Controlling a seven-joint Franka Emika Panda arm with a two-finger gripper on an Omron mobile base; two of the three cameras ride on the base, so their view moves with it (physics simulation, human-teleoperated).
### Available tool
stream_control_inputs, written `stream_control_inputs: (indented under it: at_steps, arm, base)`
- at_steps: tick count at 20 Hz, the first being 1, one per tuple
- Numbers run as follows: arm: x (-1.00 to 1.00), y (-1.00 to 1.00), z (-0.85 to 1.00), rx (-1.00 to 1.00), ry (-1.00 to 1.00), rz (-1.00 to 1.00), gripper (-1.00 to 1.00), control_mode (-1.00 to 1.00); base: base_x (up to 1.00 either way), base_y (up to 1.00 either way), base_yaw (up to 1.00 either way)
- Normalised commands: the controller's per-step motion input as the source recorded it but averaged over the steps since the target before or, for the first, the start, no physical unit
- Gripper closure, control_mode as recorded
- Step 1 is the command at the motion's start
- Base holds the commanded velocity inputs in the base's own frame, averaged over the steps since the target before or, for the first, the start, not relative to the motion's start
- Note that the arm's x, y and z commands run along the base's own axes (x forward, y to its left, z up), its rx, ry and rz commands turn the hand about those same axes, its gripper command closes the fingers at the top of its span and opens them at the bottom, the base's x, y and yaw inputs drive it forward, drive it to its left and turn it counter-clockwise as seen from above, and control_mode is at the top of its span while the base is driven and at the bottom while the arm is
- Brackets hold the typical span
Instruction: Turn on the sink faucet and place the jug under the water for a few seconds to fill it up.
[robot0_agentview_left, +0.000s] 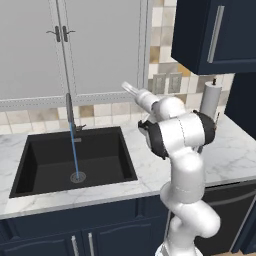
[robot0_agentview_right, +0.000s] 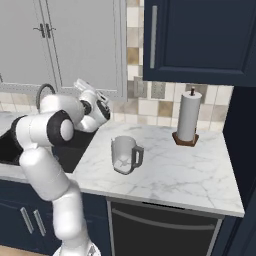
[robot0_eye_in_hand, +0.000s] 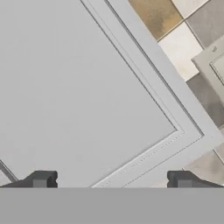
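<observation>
I count one sink faucet (robot0_agentview_left: 70, 111), one thin blue stream of water (robot0_agentview_left: 75, 150) falling to the drain of one black sink (robot0_agentview_left: 30, 175), one jug (robot0_agentview_right: 124, 154) and one paper-towel roll (robot0_agentview_right: 188, 118). The jug is pale, translucent and tapered, upright on the marble counter (robot0_agentview_right: 180, 170) with its loop handle at three o'clock, the roll at about two o'clock from it. My gripper (robot0_eye_in_hand: 111, 180) stands wide apart, holding nothing, facing a grey cabinet door (robot0_eye_in_hand: 74, 96).

Navy cabinets (robot0_agentview_right: 200, 40), marble counter (robot0_agentview_right: 190, 170), checkered backsplash (robot0_agentview_right: 150, 107)
</observation>
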Motion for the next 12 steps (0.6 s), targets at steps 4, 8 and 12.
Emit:
stream_control_inputs:
  at_steps: [4,8,12]
  arm:
    - [-0.99,-0.5,1.0,0.0,0.13,-0.02,-1.0,-1.0]
    - [-0.91,-0.54,1.0,0.0,0.13,-0.01,-1.0,-1.0]
    - [-0.46,-0.43,1.0,0.0,0.18,-0.03,-1.0,-1.0]
  base:
    - [0.0,0.0,0.0]
    - [0.0,0.0,0.0]
    - [0.0,0.0,0.0]
